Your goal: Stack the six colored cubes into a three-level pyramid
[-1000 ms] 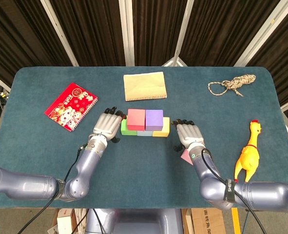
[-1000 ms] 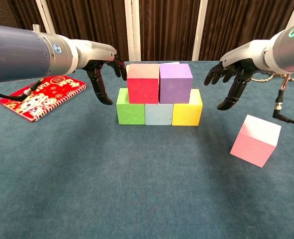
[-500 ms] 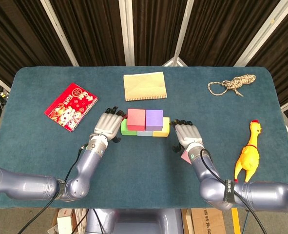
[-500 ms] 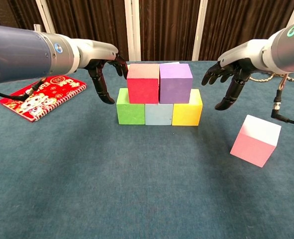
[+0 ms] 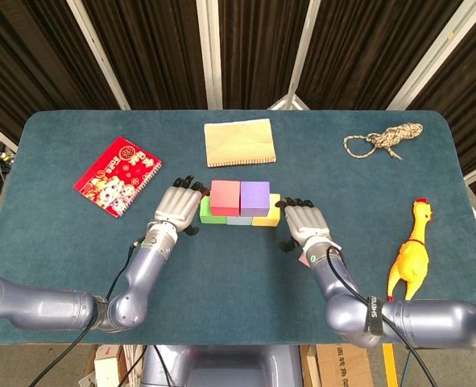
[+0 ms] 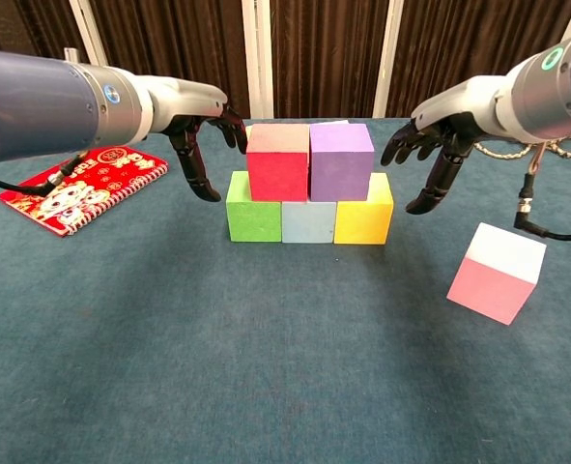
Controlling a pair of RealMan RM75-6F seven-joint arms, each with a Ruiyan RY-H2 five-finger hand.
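Going L to R from my station. Red notebook [image 5: 117, 176] lies far L on the counter [image 5: 60, 258]. My left robot hand [image 6: 203, 135] hangs just L of the stack, fingers apart and pointing down, grasping nothing; can't tell if it touches the green cube [image 6: 253, 206].

Stack sits mid-counter: bottom row green, light blue cube [image 6: 308, 221], yellow cube [image 6: 364, 210] side by side, touching. On top, red cube [image 6: 277, 161] and purple cube [image 6: 341, 160], also touching. A tan pad [image 5: 238, 143] lies behind the stack.

My right robot hand [image 6: 430, 145] hovers just R of the stack near the yellow cube, released, fingers spread downward, apart from it. Pink cube [image 6: 496, 273] rests alone on the counter, R of the stack, tilted. Rope [image 5: 382, 139] far back R, rubber chicken [image 5: 410, 262] at R edge.
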